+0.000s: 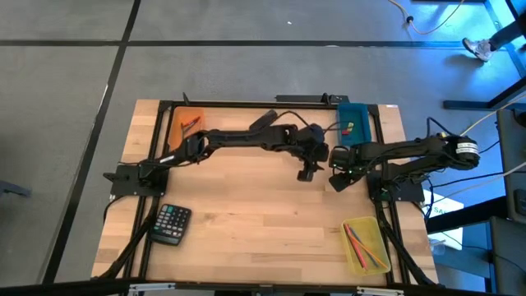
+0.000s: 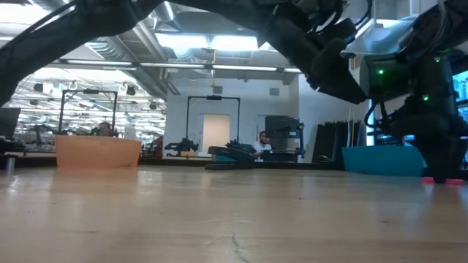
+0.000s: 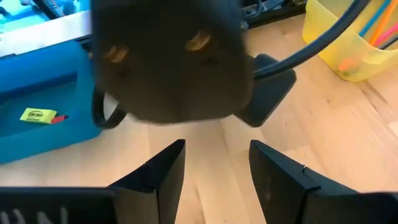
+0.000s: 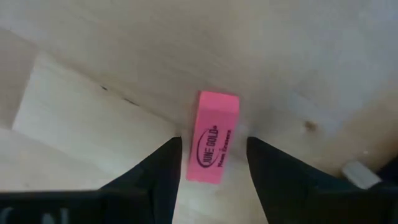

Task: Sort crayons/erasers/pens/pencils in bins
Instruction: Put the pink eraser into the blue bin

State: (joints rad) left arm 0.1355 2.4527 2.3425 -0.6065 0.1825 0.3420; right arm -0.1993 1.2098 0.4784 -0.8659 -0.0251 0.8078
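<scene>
From above, we see a pale wooden table [image 1: 263, 230] with both dark arms meeting right of centre. The right tool [image 1: 338, 179] points down at the table just below the teal bin [image 1: 355, 123], which sits at the upper right. The left tool [image 1: 307, 172] hovers just beside it. The orange bin [image 1: 188, 123] is at the upper left, the yellow bin [image 1: 364, 243] at the lower right with long thin sticks inside, and a black calculator [image 1: 171, 224] at the lower left.

In the low view, the arms fill the upper right; a sliver of pink shows at the right edge on the table.

In the left wrist view, the left tool [image 3: 216, 171] is open and empty, with a yellow eraser [image 3: 38, 116] lying in the teal bin at the left.

In the right wrist view, the pink eraser [image 4: 213, 138] lies flat at centre, and the right tool [image 4: 214, 163] straddles its near end, fingers open on either side and seemingly not yet pressing.

We judge the step to be grasping this eraser. To do it well, we should close evenly on the long sides, lift straight up, then carry it to the teal bin, keeping clear of the left arm close by.
</scene>
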